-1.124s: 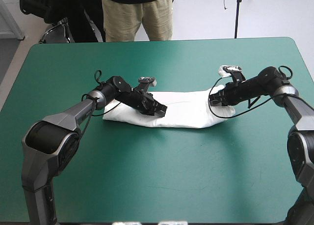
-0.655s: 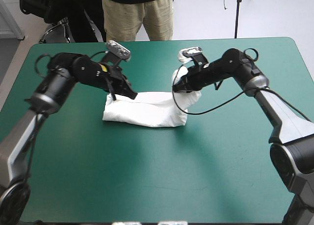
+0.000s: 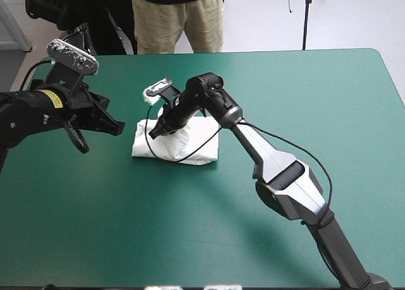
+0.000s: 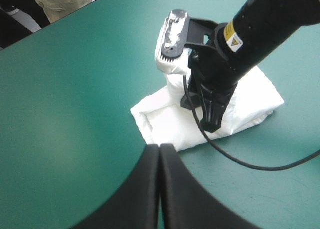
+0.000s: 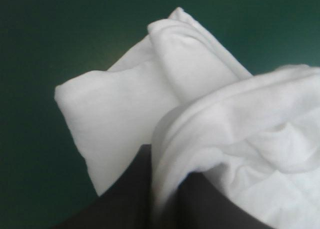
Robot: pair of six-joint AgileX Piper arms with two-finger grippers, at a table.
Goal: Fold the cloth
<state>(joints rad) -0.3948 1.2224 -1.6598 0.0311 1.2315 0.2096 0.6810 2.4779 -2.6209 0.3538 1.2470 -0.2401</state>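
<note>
The white T-shirt (image 3: 193,144) lies as a folded bundle left of the table's middle. My right gripper (image 3: 154,133) reaches over it from the right and is shut on a fold of the T-shirt, held just above the bundle's left end. In the right wrist view the T-shirt (image 5: 120,104) bunches between the black fingers of the right gripper (image 5: 167,189). My left gripper (image 3: 116,129) is shut and holds nothing, drawn back to the left of the bundle. In the left wrist view the left gripper (image 4: 160,150) points at the T-shirt (image 4: 260,96) and the right gripper (image 4: 212,121).
The right arm (image 3: 253,144) stretches across the table's middle from the front right to the bundle. The teal-green cover (image 3: 304,87) spreads bare to the right and the front (image 3: 158,226) of the bundle.
The right gripper carried the T-shirt's right end across to the left, folding the bundle shorter. The left gripper rose from the T-shirt and drew back to the left.
</note>
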